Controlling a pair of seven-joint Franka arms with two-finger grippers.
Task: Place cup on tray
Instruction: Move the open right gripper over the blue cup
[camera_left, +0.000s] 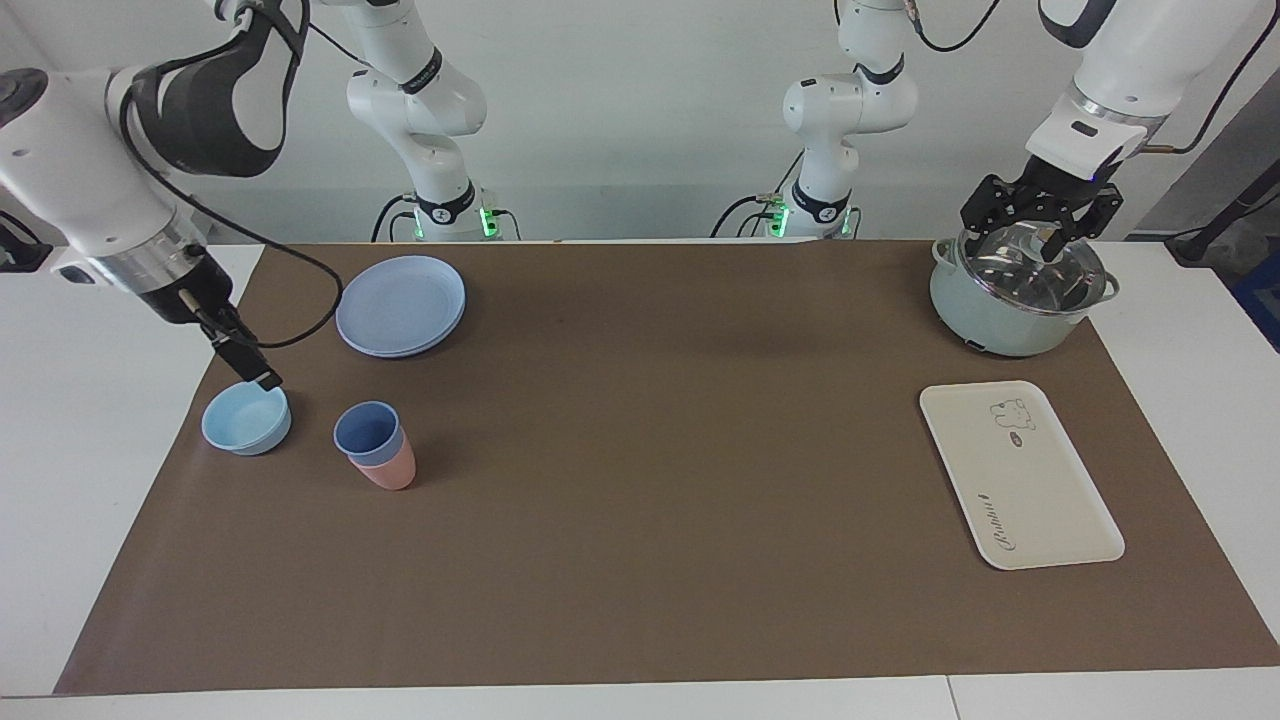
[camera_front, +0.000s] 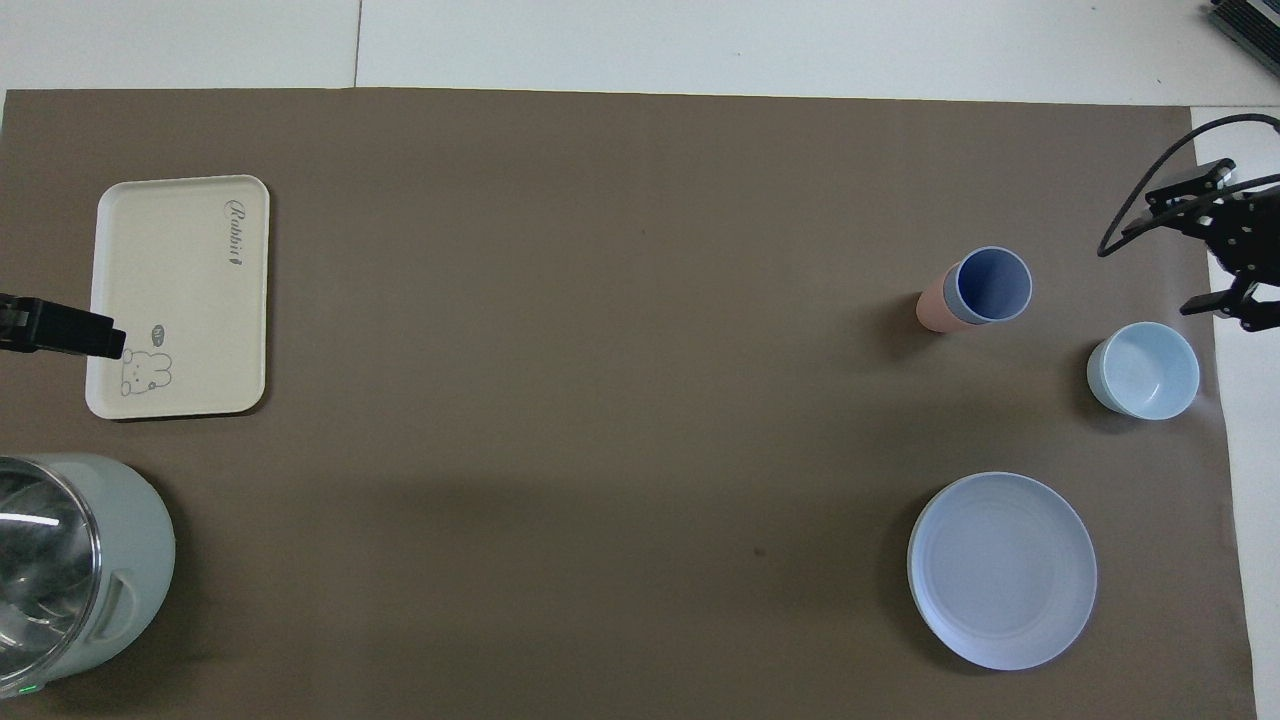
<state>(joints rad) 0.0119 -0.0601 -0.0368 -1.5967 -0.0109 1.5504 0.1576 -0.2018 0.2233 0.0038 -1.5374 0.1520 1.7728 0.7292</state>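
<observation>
The cup (camera_left: 369, 433), a periwinkle-blue tapered tumbler with no handle, stands upright, nested in a salmon-pink tumbler (camera_left: 388, 472) of like size, toward the right arm's end of the counter (camera_left: 640, 620). The right end effector (camera_left: 243, 357) hangs over the edge of the brown mat (camera_left: 650, 480), high up and off to one side of a low light-blue bowl (camera_left: 246, 417) that sits beside the cup; it holds nothing and is apart from the cup. In the overhead view its two fingers (camera_front: 1188, 183) stand spread apart.

The tray (camera_left: 1018, 473), flat, cream-white and rectangular with rounded corners, bears a small bear drawing and dark script; it lies toward the left arm's end, well apart from the cup, with nothing on it. The left end effector (camera_left: 1042, 222) waits wide open high up and off to one side of the glass lid of a pale green pot (camera_left: 1015, 295), which stands nearer to the robots than the tray.

A round blue plate (camera_left: 401, 305) lies nearer to the robots than the cup. All cups, bowl and plate look matte plastic. The mat between cup and tray is bare, smooth and flat.
</observation>
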